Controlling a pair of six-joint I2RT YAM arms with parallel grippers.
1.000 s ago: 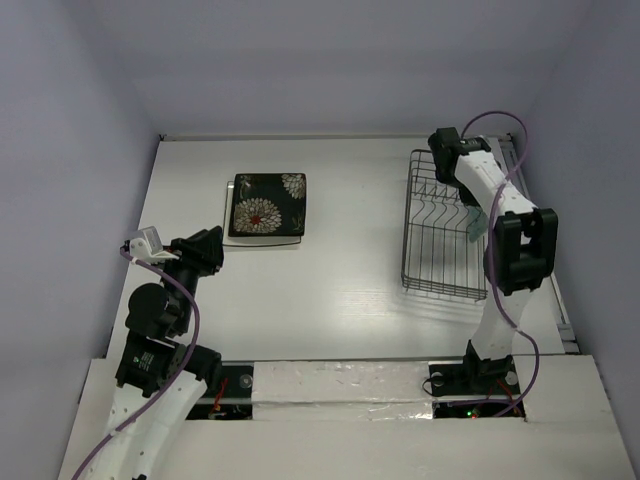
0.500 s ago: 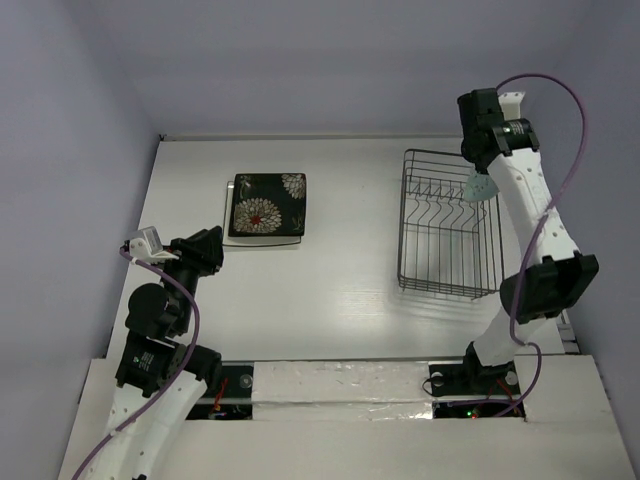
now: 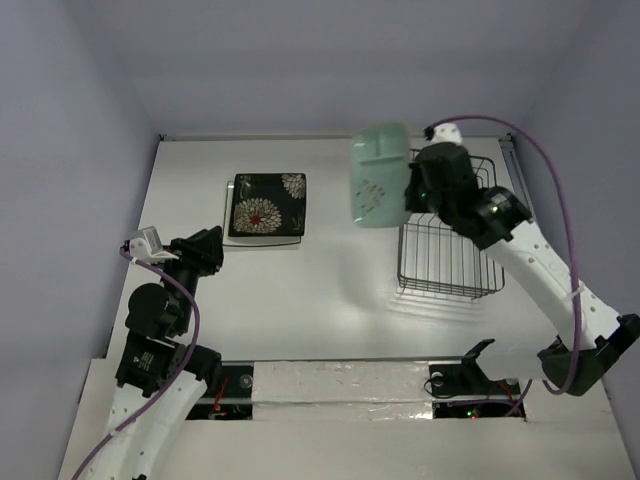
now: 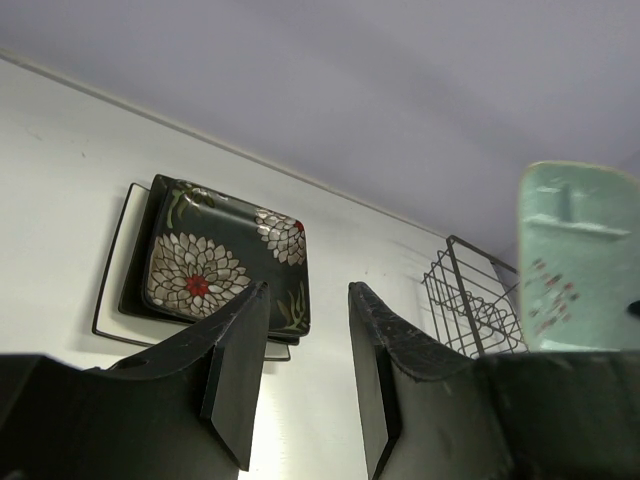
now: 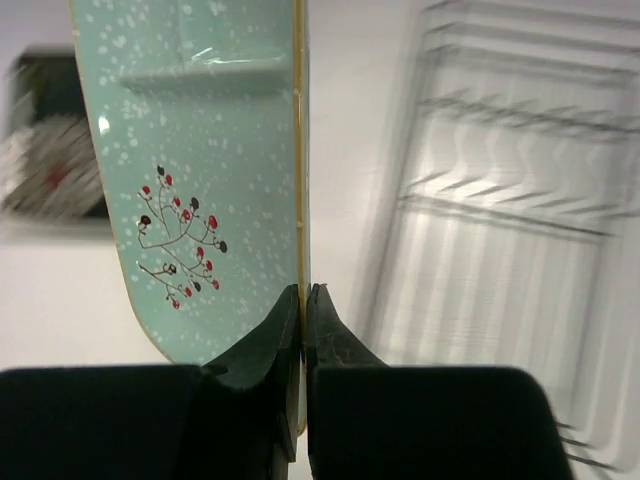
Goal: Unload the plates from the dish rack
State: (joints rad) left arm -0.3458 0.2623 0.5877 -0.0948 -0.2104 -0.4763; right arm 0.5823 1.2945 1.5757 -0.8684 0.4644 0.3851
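1. My right gripper (image 5: 303, 295) is clamped on the rim of the mint-green plate (image 3: 379, 175), which it holds on edge in the air at the dish rack's (image 3: 450, 250) far left corner.
2. The flowered black plate (image 3: 267, 205) lies flat well left of the rack, on what looks like a white plate (image 4: 115, 270).
3. My left gripper (image 4: 305, 300) stands with jaws apart and empty, further left of the rack.

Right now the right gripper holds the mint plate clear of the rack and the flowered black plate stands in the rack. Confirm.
Wrong about the black plate: it lies flat atop another plate, left of the rack, per the top view. The right gripper does hold the mint plate clear of the rack.
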